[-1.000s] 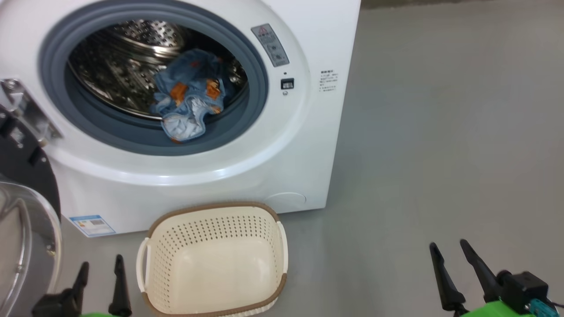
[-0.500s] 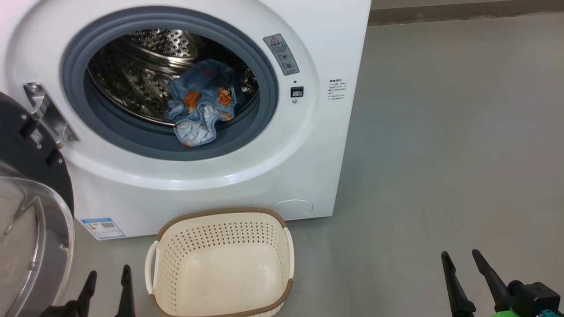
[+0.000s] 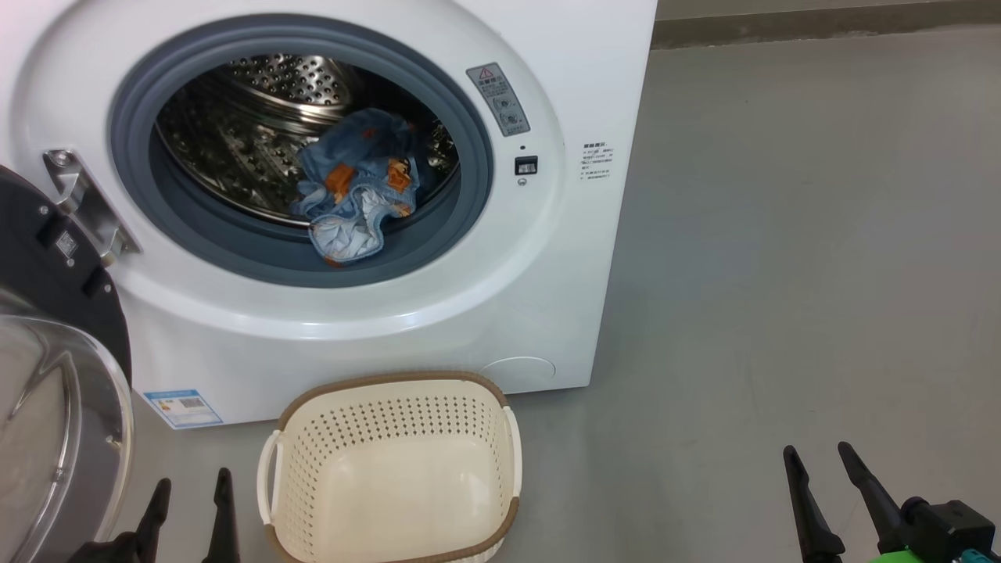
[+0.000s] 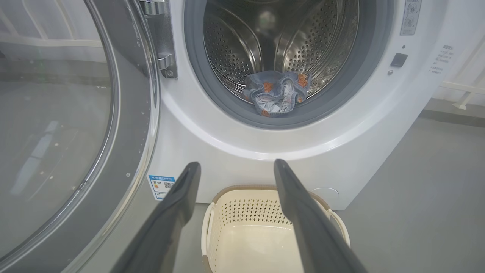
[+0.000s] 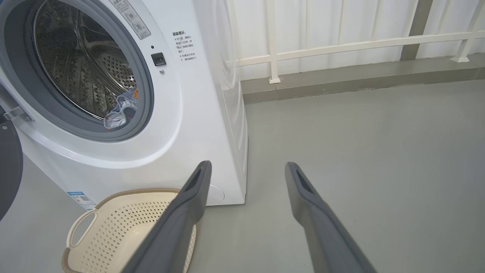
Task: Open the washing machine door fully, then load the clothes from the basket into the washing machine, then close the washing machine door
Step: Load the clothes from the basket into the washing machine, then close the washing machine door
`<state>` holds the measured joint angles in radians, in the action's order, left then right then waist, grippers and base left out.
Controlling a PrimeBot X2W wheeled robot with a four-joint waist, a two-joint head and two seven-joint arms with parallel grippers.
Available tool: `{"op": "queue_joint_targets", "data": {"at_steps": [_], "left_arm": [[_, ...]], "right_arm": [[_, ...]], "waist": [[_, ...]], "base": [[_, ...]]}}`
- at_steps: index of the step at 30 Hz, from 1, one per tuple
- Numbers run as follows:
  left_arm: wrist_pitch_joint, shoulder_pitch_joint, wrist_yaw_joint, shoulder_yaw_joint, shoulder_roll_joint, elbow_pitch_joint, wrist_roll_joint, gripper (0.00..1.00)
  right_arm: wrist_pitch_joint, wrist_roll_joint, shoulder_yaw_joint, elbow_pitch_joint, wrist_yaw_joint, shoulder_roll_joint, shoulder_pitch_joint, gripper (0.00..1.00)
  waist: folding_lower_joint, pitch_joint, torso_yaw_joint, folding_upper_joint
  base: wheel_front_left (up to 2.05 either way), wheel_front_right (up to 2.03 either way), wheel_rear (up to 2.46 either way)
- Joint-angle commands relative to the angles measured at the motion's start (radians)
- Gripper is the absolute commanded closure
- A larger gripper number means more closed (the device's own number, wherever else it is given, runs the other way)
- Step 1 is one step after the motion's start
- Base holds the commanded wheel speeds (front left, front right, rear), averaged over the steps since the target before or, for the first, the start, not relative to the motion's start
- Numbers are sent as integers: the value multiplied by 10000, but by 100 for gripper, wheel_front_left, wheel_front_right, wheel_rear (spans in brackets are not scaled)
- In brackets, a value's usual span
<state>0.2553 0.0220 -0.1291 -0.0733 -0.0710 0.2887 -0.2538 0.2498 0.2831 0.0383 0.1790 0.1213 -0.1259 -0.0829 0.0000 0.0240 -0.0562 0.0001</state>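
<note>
Since clothes [image 3: 352, 188] sit in the drum [image 3: 235, 141], washing machine door [image 3: 55, 407] hangs just left of left gripper [image 3: 193, 481] (nearer arm); it and right gripper [image 3: 817, 450] gape empty.

Grey floor [image 3: 782, 274] bears white washing machine [image 3: 313, 344]; cream basket [image 3: 391, 422] stands on floor just before machine's front

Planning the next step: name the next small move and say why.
Probably bring the left gripper to the washing machine door and start pushing it shut: the basket is empty, the clothes lie in the drum, the door stands open.
</note>
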Motion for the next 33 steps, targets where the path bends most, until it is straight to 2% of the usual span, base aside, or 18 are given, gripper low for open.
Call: {"op": "queue_joint_targets", "data": {"at_steps": [1, 11, 24, 33], "left_arm": [[65, -136, -15, -334, -142, -288, -4, 0], [65, -148, -15, -445, -97, -253, 71, 0], [65, -159, -15, -414, -129, -305, 9, 0], [65, -205, -15, -412, -152, -251, 85, 0]], "right_arm": [[120, -45, -255, -258, 94, -149, 61, 0], [120, -52, -245, -265, 94, -161, 103, 0], [120, -52, -248, -303, 94, -109, 154, 0], [120, -51, -246, -311, 94, -89, 200, 0]], "waist": [[0, 0, -6, -1], [0, 70, -31, -1], [0, 172, 3, -1], [0, 214, 55, -1]], "base": [[0, 0, 0], [-13, 13, 0], [-114, 114, 0], [-36, 36, 0]]}}
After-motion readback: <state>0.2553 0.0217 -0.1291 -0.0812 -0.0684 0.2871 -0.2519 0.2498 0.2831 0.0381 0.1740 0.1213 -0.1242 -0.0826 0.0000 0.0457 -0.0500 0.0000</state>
